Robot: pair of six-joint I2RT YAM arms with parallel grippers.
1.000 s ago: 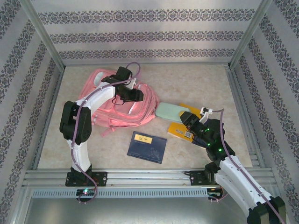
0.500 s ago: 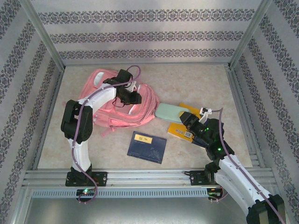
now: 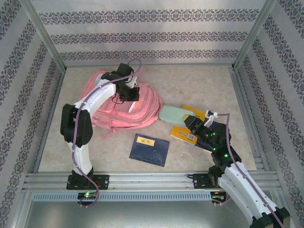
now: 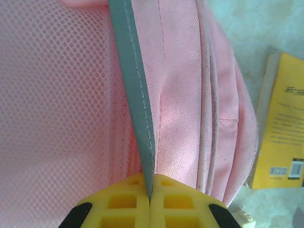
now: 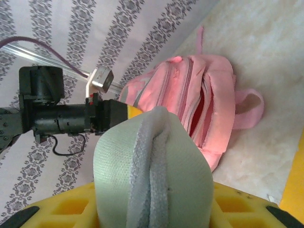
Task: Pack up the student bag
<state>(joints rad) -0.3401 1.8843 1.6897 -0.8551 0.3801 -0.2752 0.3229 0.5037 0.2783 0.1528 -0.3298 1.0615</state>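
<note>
1. The student bag (image 3: 142, 104) lies flat in the upper left of the desk (image 3: 199, 80). Its long axis runs from upper left down toward the centre.
2. The left hand (image 3: 129, 93) sits on top of the bag, fully closed and pinching the bag's grey trim (image 4: 135, 85) between its yellow fingers (image 4: 118, 209). This looks like a hold to lift the flap or keep the mouth open.
3. In the right wrist view a dark pink opening (image 5: 200, 107) gapes along the bag's side, facing the right hand.
4. A dark blue booklet (image 3: 150, 149) lies below the bag at lower centre, apart from both hands and out of the way.
5. A pale green pouch (image 3: 171, 114) sits just right of the bag's lower right corner, clamped at half width by the right hand (image 3: 191, 121). That hand is the nearer one for loading, and the bag lies up and to its left with nothing between them.
6. A yellow book (image 3: 183, 133) rests under and beside the right hand, not yet packed.
</note>
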